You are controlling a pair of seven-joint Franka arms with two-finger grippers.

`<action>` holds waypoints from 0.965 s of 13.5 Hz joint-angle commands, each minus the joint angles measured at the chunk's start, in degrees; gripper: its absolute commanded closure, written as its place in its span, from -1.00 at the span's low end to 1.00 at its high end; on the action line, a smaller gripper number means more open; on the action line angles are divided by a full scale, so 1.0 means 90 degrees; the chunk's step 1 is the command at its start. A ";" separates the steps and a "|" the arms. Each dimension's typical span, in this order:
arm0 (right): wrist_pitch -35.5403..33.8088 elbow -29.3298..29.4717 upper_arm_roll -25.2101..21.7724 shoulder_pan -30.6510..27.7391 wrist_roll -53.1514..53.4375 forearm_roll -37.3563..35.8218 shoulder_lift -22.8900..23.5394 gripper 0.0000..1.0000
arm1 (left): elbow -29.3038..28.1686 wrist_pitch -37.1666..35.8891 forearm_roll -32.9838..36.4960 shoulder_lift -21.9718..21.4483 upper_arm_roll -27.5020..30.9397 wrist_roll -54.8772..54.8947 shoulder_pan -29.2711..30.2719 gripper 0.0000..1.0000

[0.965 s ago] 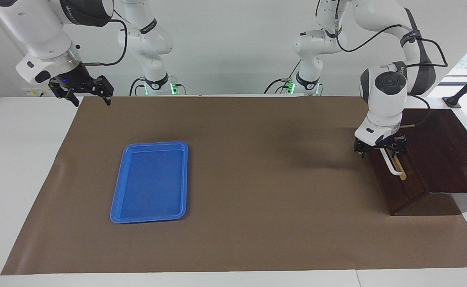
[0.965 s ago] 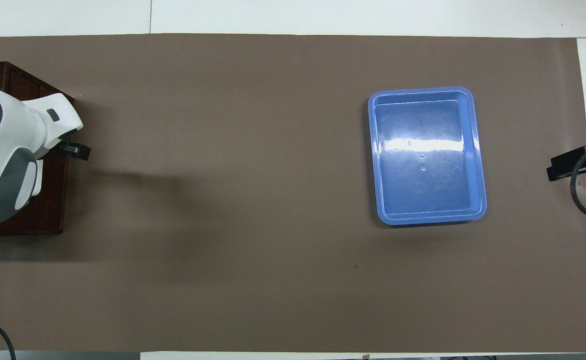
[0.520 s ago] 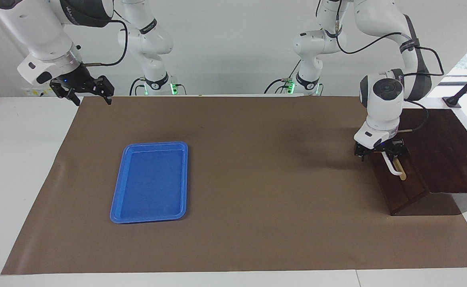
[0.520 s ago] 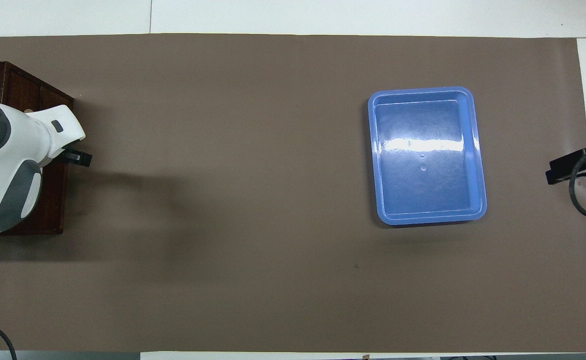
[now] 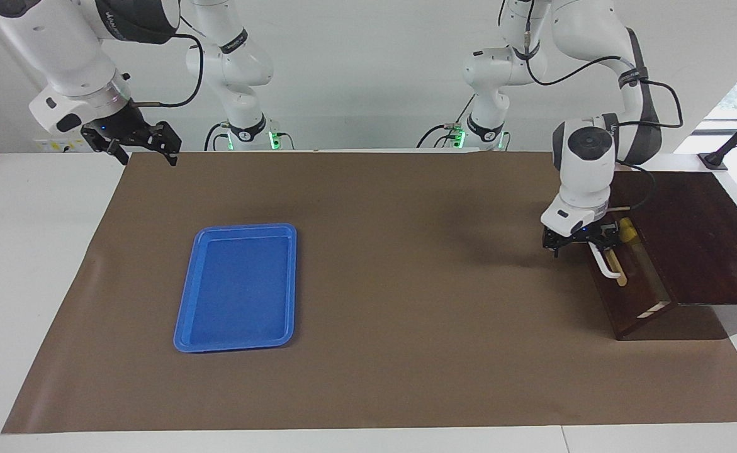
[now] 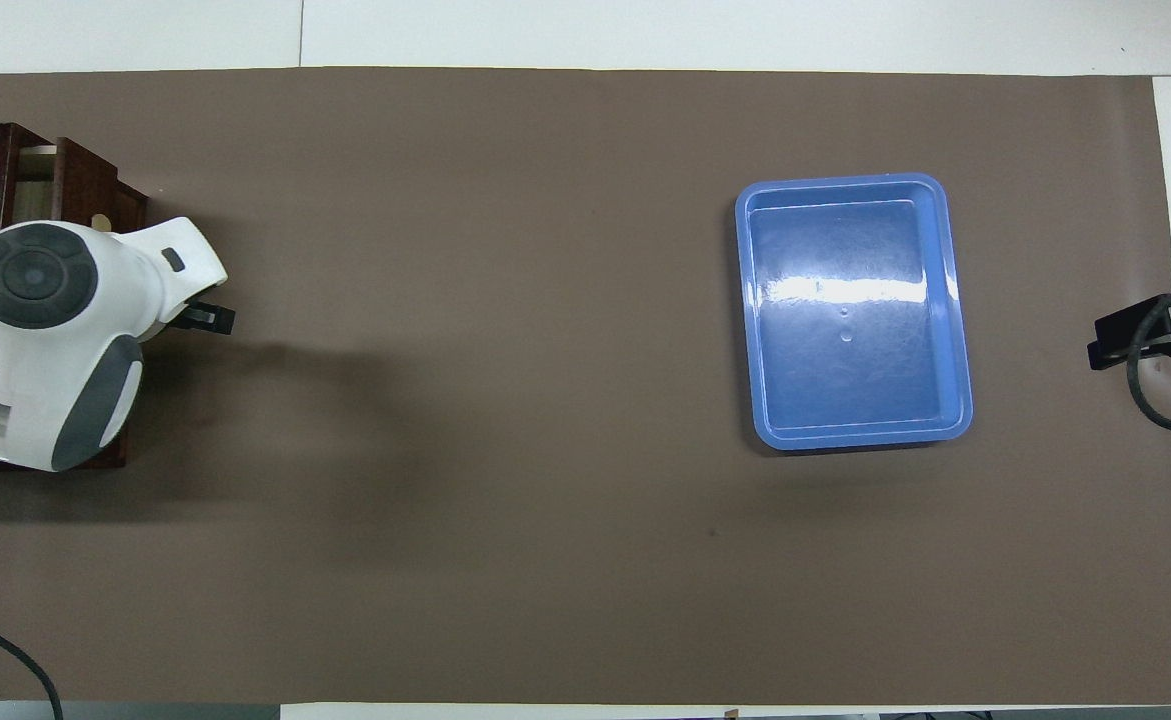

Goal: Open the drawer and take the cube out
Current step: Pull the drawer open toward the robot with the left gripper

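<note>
Drawer (image 5: pixel 626 277) partly slid out of dark box (image 5: pixel 695 233), cube (image 5: pixel 626 229) inside at the end nearer the robots. Left gripper (image 5: pixel 581 242) spread wide, straddling white handle (image 5: pixel 600 262). Right gripper (image 5: pixel 141 143) spread, empty, waiting well apart from box, past blue tray (image 5: pixel 238 287).

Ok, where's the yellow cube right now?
In the facing view the yellow cube sits inside the partly open drawer, at the left arm's end of the table, beside the left gripper at the white handle.
</note>
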 commanded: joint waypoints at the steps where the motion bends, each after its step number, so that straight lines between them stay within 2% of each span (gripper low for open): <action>1: 0.0013 -0.0168 0.0004 -0.0028 0.0348 0.0220 -0.0149 -1.00 | -0.0103 -0.0029 -0.0284 -0.0090 0.0020 -0.0492 -0.0538 -1.00; 3: 0.0032 -0.0197 0.0013 0.0041 0.0610 0.0269 -0.0158 -1.00 | -0.0006 -0.0146 -0.0715 -0.0081 0.0030 -0.0511 -0.0840 -1.00; 7: 0.0042 -0.0352 0.0023 0.0090 0.1634 0.0669 -0.0236 -1.00 | -0.0005 -0.0302 -0.0726 -0.0090 0.0030 -0.0492 -0.0832 -1.00; 8: 0.0052 -0.0401 0.0023 0.0099 0.1976 0.0767 -0.0266 -1.00 | 0.0140 -0.0419 -0.0726 -0.0081 0.0030 -0.0502 -0.0813 -1.00; 11: 0.0187 -0.0713 0.0023 0.0187 0.2806 0.1030 -0.0422 -1.00 | 0.1329 -0.1569 -0.0736 0.0348 0.0030 -0.0492 -0.0861 -1.00; 13: 0.0412 -0.0996 0.0023 0.0197 0.3402 0.1235 -0.0548 -1.00 | 0.1634 -0.1845 -0.0765 0.0408 0.0030 -0.0521 -0.0861 -1.00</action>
